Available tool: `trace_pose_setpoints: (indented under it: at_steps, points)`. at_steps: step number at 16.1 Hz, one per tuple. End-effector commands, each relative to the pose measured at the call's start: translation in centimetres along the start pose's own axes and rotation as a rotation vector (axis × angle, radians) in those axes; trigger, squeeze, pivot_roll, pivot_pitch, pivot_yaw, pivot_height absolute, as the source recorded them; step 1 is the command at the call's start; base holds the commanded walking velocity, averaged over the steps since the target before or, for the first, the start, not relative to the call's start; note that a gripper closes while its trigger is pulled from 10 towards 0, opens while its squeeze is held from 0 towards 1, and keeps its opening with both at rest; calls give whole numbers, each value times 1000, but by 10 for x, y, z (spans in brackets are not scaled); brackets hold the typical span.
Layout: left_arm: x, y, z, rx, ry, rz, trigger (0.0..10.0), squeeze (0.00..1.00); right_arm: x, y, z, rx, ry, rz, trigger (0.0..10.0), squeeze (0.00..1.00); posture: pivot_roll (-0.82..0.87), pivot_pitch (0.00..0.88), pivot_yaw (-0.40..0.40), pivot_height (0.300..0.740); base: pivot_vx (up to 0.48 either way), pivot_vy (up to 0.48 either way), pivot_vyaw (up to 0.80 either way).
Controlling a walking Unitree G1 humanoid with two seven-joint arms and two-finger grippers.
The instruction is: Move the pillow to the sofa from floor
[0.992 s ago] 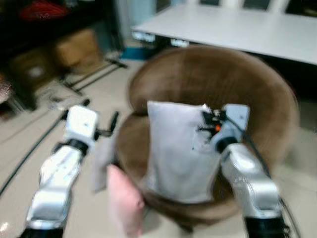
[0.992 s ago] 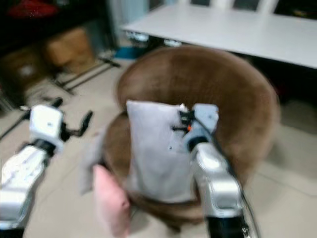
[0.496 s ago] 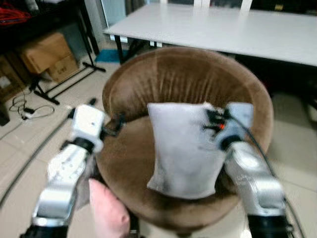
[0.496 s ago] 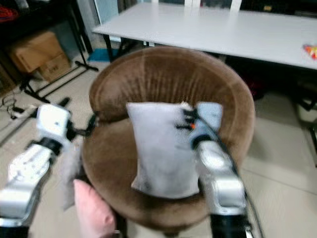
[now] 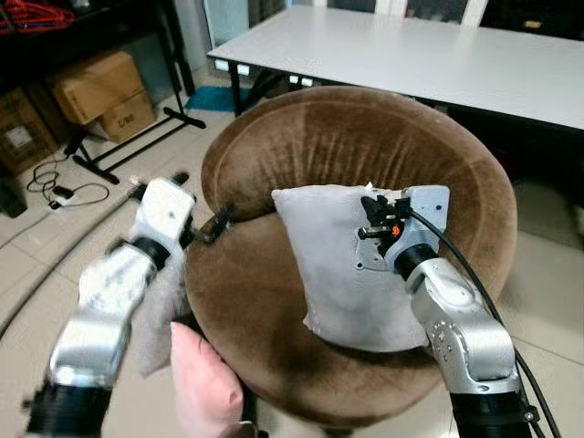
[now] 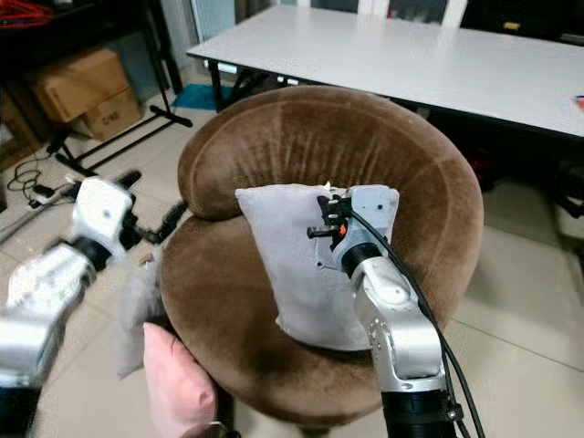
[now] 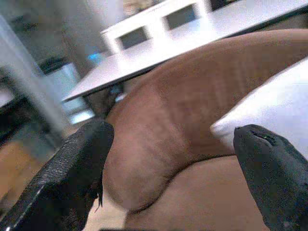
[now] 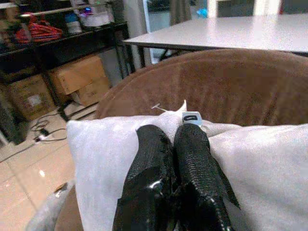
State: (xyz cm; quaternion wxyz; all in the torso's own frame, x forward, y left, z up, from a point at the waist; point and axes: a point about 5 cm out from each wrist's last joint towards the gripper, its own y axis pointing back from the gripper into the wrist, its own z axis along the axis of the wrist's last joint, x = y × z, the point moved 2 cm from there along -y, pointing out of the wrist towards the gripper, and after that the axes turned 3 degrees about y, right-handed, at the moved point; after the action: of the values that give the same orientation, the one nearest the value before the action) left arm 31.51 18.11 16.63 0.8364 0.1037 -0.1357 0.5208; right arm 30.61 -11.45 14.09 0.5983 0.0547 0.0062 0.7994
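Grey pillow (image 5: 342,265) is hanging upright over the brown sofa (image 5: 274,301), pinched by the right gripper (image 8: 173,144); released early, it could topple. The left gripper (image 7: 168,173) is gaping empty.

Right claw (image 8: 168,144) pinched closed, left claw (image 7: 168,168) spread wide.

The two eye views look down from the robot's head at the round brown velvet sofa chair (image 5: 356,155), from just in front of it. Both share the chair and the long white table (image 6: 411,50) behind it. The left wrist view sits low and very near the chair's left side, facing across its back. The right wrist view is close above the seat, facing the chair's back
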Motion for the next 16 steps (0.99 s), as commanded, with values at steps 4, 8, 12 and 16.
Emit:
trace_pose_setpoints:
  at_steps: [4, 8, 12, 16]
  points:
    - [-12, -25, 2, 18, 41, -309, 10000, 1000, 18, -4, 22, -103, 68, 148, 10000, 0, -1, 0, 42, 740, 0, 0, 0]
    - [-35, -53, 6, 30, 106, -605, 10000, 1000, 36, -1, 34, -168, 110, 307, 10000, 0, -31, 0, 66, 740, 0, 0, 0]
    - [-36, -77, 1, 74, 51, -627, 10000, 1000, 48, 9, 39, -210, 118, 413, 10000, 0, -72, 0, 99, 740, 0, 0, 0]
    - [-34, -82, -21, 208, -18, -601, 10000, 1000, 46, 14, 35, -197, 135, 448, 10000, 0, -87, 0, 108, 740, 0, 0, 0]
